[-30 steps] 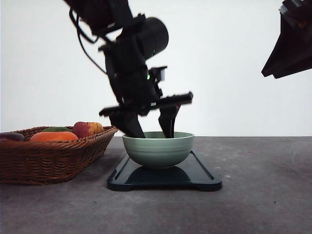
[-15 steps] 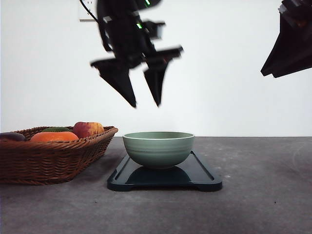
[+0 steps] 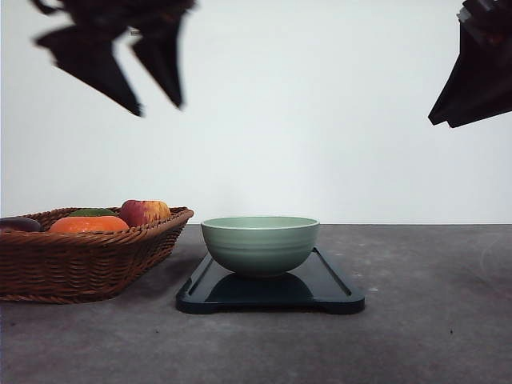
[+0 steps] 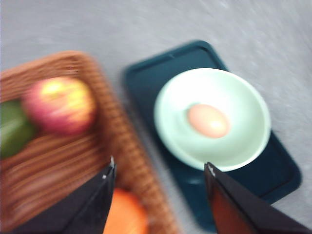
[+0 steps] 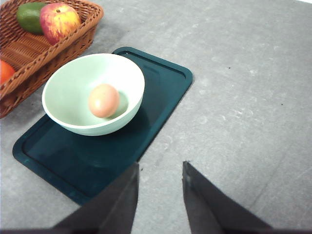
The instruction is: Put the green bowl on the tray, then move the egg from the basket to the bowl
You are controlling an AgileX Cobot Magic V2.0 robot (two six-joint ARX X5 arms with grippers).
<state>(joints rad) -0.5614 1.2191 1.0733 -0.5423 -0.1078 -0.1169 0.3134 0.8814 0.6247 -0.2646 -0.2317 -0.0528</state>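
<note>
From the front, the green bowl [image 3: 260,244] sits on the tray [image 3: 328,292], near the tray's middle, with the basket [image 3: 84,260] just beside the tray; the left pincer [image 3: 152,100] hangs high above the basket side, its jaws spread and holding nothing, while the right pincer [image 3: 472,80] is a dark shape at the upper corner, too cropped there to judge. The left wrist view (blurred) shows the egg [image 4: 208,121] lying inside the bowl, a little off centre, and the fingers [image 4: 92,204] apart with only air between them. The right wrist view shows the same egg resting on the bowl's floor, the apple [image 5: 59,20] in the basket, and the right pincer parted and empty over the bare bench [image 5: 253,87]. Both placements look done, so the step in hand is probably the retreat: it should be steady and clear of the basket rim and bowl, so nothing jolts the egg.
</note>
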